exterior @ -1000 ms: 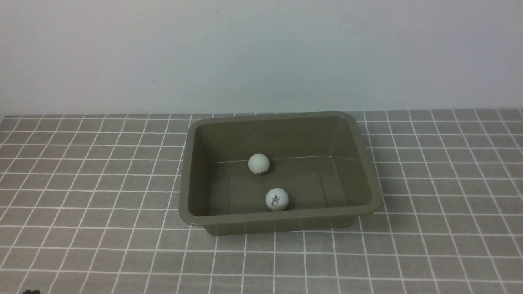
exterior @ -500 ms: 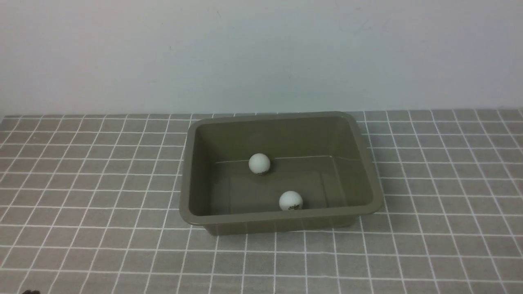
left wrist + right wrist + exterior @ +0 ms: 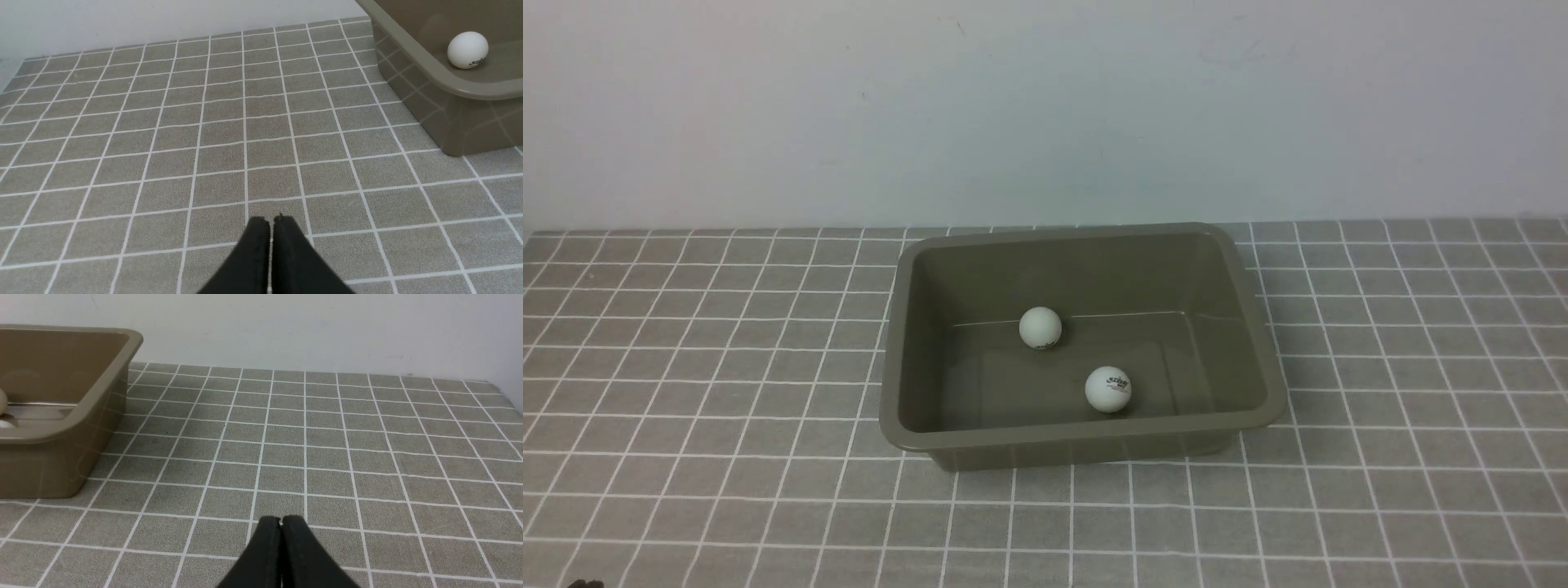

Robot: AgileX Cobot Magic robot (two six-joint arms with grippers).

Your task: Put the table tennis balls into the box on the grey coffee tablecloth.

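The olive-green box (image 3: 1086,445) stands in the middle of the grey coffee tablecloth (image 3: 686,392). Two white table tennis balls lie inside it: one (image 3: 1040,327) near the far wall, one (image 3: 1108,389) with its logo up, closer to the near wall. In the left wrist view the box (image 3: 449,87) and one ball (image 3: 467,50) show at the edge. My left gripper (image 3: 271,222) is shut and empty above bare cloth, well away from the box. My right gripper (image 3: 281,521) is likewise shut and empty, off the other side of the box (image 3: 61,428). Neither arm appears in the front view.
A plain pale wall (image 3: 1045,106) rises right behind the cloth's far edge. Gridded cloth (image 3: 367,457) spreads on both sides of the box.
The nearer ball has rolled inside the box, first to the right along the near wall, then slightly back from it, turning its logo up. The far ball and box stayed put.
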